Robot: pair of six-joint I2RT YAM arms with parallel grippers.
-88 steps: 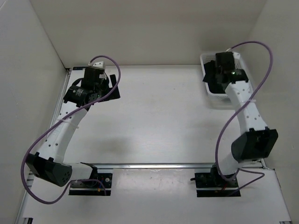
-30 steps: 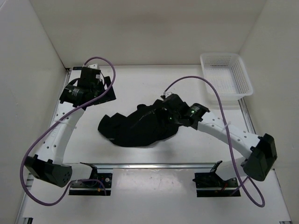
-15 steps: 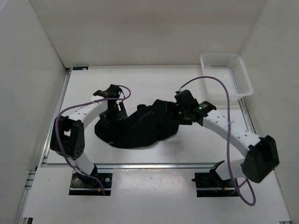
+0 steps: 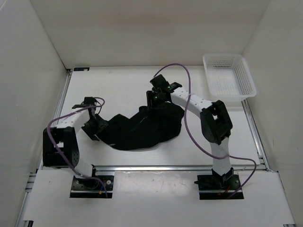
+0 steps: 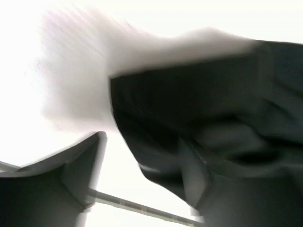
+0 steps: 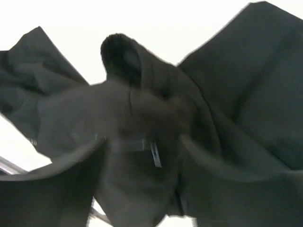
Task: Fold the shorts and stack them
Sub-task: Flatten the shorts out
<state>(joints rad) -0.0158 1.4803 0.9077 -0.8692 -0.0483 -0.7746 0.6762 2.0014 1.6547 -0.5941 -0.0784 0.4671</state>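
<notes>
The black shorts [image 4: 142, 128] lie crumpled in a heap on the middle of the white table. My left gripper [image 4: 93, 128] is low at the heap's left edge. In the blurred left wrist view its jaws [image 5: 142, 142] stand apart, open, with a hanging corner of the shorts [image 5: 189, 109] against the right finger [image 5: 196, 182] and bare table beside it. My right gripper [image 4: 155, 100] is at the heap's far edge. In the right wrist view its fingers [image 6: 61, 189] stand apart around a bunched fold of the shorts [image 6: 142, 113].
A white mesh basket [image 4: 229, 75] stands at the back right corner, with nothing showing in it. White walls close in the table at the left, back and right. A metal rail [image 4: 161, 167] runs along the near edge in front of the arm bases.
The left gripper slid from the heap's upper left to its left edge. The right gripper swung from the heap's right side to its far edge. Both pairs of jaws have narrowed.
</notes>
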